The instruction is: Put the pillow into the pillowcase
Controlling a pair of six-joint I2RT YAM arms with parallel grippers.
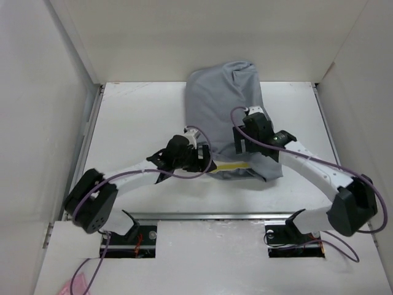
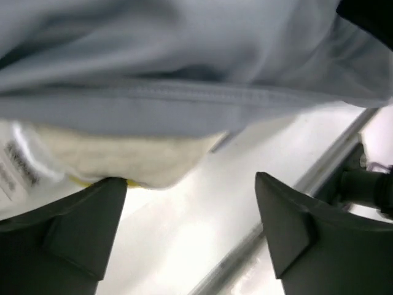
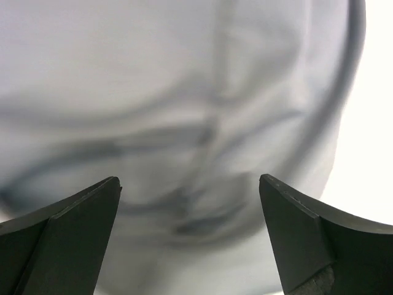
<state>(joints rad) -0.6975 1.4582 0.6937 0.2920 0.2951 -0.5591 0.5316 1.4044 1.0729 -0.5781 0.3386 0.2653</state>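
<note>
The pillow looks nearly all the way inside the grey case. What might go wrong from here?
1. A cream corner of the pillow pokes out under the hem of the pillowcase. Both end effectors are open and hold nothing, so the cloth may slide off.
2. The left end effector sits right at that corner and might pinch foam instead of hem.
3. The right end effector hovers over wrinkled cloth, and pressing there might bunch it.

Pillowcase (image 1: 224, 104) plain grey, pillow (image 2: 116, 161) cream w/ yellow edge, table (image 1: 141, 117) white, arms (image 1: 132, 173) white, cables (image 1: 78, 281) purple.
</note>
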